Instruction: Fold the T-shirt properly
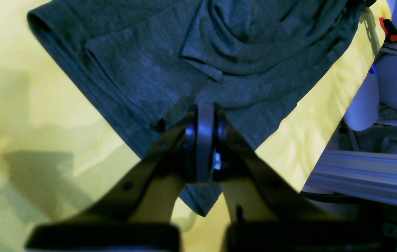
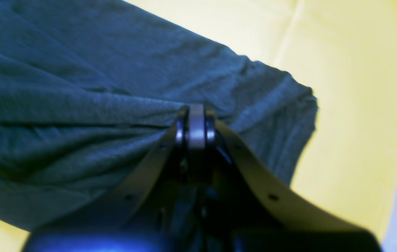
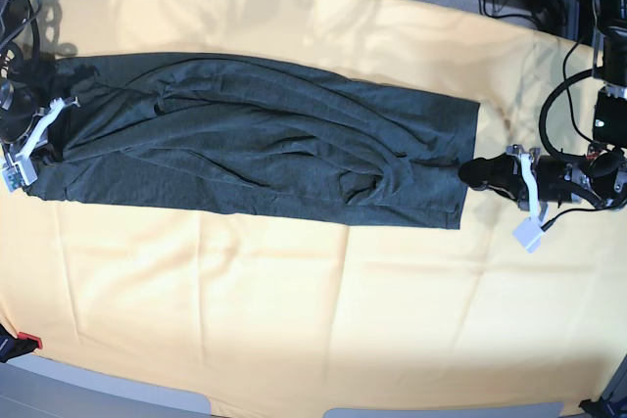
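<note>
1. Dark charcoal-green heathered knit T-shirt lay as a long band on the pale yellow-orange cloth, long axis running across the base view from one arm to the other
2. Left gripper was shut and empty above the shirt's edge at one short end; right gripper was pinched tight on bunched fabric at the other
3. Fabric looked soft, light and limp, likely to sag and wrinkle; best taken at hemmed corners
</note>
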Robot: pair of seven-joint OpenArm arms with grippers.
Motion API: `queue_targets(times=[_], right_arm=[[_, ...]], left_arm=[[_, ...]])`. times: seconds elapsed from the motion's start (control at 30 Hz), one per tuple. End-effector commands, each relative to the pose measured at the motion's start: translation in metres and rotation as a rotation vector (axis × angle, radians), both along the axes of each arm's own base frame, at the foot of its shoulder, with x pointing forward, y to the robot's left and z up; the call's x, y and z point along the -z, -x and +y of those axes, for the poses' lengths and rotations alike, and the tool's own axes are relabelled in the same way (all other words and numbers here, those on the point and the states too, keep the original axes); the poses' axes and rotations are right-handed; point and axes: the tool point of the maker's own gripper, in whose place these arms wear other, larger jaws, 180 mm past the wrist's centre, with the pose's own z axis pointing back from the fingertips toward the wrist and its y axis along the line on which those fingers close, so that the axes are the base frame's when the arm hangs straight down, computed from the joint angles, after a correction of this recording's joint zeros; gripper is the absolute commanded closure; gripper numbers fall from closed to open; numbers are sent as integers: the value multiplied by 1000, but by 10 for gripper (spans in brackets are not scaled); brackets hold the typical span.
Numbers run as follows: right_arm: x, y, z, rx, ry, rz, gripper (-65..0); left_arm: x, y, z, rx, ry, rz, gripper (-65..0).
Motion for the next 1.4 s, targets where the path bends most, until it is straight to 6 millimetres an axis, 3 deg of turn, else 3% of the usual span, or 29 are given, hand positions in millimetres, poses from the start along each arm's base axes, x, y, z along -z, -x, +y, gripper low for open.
queue_targets(times=[0.0, 0.2, 0.47, 0.77, 0.8, 0.9, 0.97, 1.13, 1.37], right_arm=[[-13, -6, -3, -8, 10, -42, 0], [1, -5, -12, 20, -8, -25, 0], [3, -16, -49, 198, 29, -64, 0], [6, -14, -47, 196, 26, -45, 0], [5, -15, -46, 188, 24, -45, -34], [3, -16, -45, 190, 4, -55, -321], [0, -18, -47, 211, -3, -70, -455], [-10, -26, -59, 293, -11, -83, -480], [-22, -12, -82, 414, -114, -87, -478]], left_arm=[[-19, -10, 3, -8, 19, -56, 0], [-19, -10, 3, -7, 19, -57, 0], [-19, -10, 3, -8, 20, -57, 0], [-20, -11, 2, -11, 24, -62, 0], [-20, -11, 2, -12, 25, -62, 0], [-22, -13, 2, -14, 26, -68, 0], [-27, -17, 2, -16, 29, -84, 0], [-51, -35, 7, -39, 40, -156, 0], [-91, -52, 43, -176, 92, -282, 0]])
